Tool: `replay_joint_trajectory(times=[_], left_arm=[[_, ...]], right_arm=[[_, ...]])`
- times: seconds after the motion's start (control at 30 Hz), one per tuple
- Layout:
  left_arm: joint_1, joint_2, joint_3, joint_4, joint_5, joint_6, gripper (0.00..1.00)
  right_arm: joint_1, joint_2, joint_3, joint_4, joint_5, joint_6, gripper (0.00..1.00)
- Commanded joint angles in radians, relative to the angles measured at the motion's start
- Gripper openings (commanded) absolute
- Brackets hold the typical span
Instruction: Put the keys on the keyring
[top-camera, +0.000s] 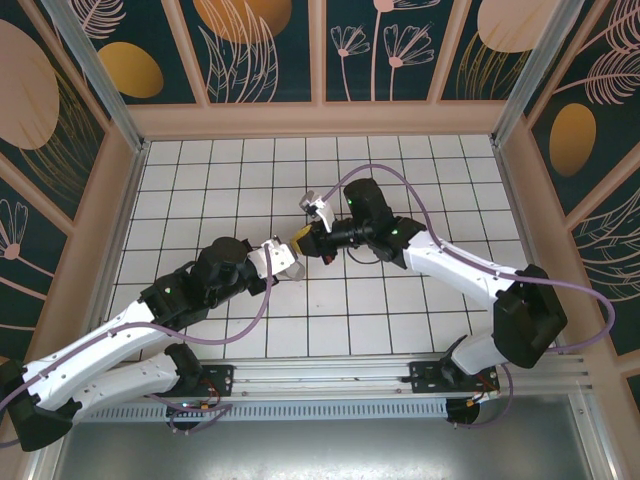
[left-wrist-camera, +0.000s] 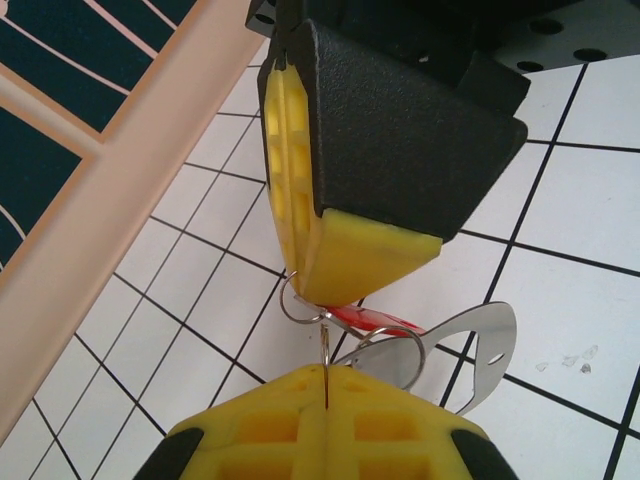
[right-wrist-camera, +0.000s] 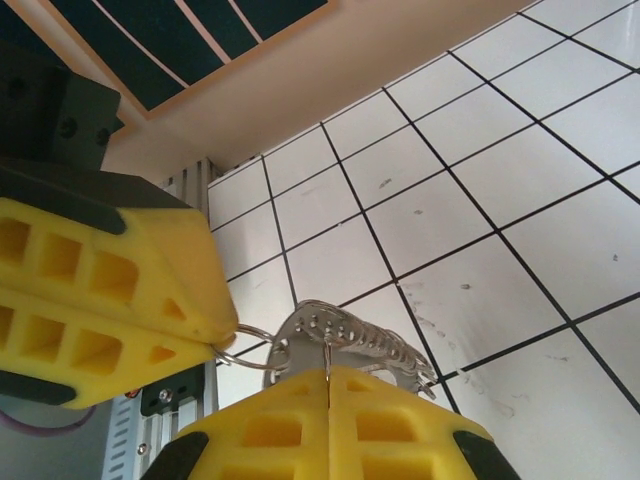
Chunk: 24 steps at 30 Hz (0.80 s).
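At the near edge, the two white arms rise from a metal rail (top-camera: 330, 375) and meet over the middle of the surface (top-camera: 200, 190), a grid of glossy white tiles with dark seams.

The left claw (left-wrist-camera: 325, 378) has ribbed yellow pads in black shells. They are pressed together on a thin strand of the keyring (left-wrist-camera: 420, 355), a loop of bright steel wire. The right claw (right-wrist-camera: 328, 385) faces it tip to tip, its pads also pressed together on the wire. The ring is held in the air between them.

The red key (left-wrist-camera: 375, 320), flat and shiny, lies just under the right claw's tip, against the wire. At 4 o'clock from it, a curved silver blade (left-wrist-camera: 485, 345) with a small slot fans out. From the right wrist, its edge shows a row of dimples.

Bare tiles lie all around the claws. Farther out, a tan wooden rim (top-camera: 320, 120) borders the surface, and teal panels (top-camera: 270, 50) painted with leaves rise at 12, 9 and 3 o'clock.
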Motion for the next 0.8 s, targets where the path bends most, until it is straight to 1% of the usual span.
replay_joint_trajectory(times=[0.0, 0.27, 0.37, 0.43, 0.63, 0.77], left_arm=[[-0.006, -0.018, 0.005, 0.029, 0.017, 0.011, 0.00], [-0.006, -0.016, 0.006, 0.037, 0.003, 0.000, 0.00], [-0.005, -0.046, 0.001, 0.058, 0.032, -0.023, 0.00], [-0.005, -0.078, -0.004, 0.074, 0.075, -0.044, 0.00], [-0.005, -0.126, 0.006, 0.090, 0.248, -0.110, 0.00], [-0.005, -0.128, 0.010, 0.090, 0.342, -0.132, 0.00]], right_arm=[[-0.006, 0.011, 0.042, -0.005, 0.001, 0.005, 0.00], [-0.005, -0.025, 0.014, -0.004, 0.001, 0.004, 0.00], [-0.003, -0.071, -0.038, 0.017, -0.001, 0.002, 0.00], [0.005, -0.106, -0.077, 0.041, -0.004, -0.006, 0.00], [0.040, -0.226, -0.200, 0.171, -0.018, -0.061, 0.00], [0.041, -0.329, -0.316, 0.306, 0.031, -0.099, 0.00]])
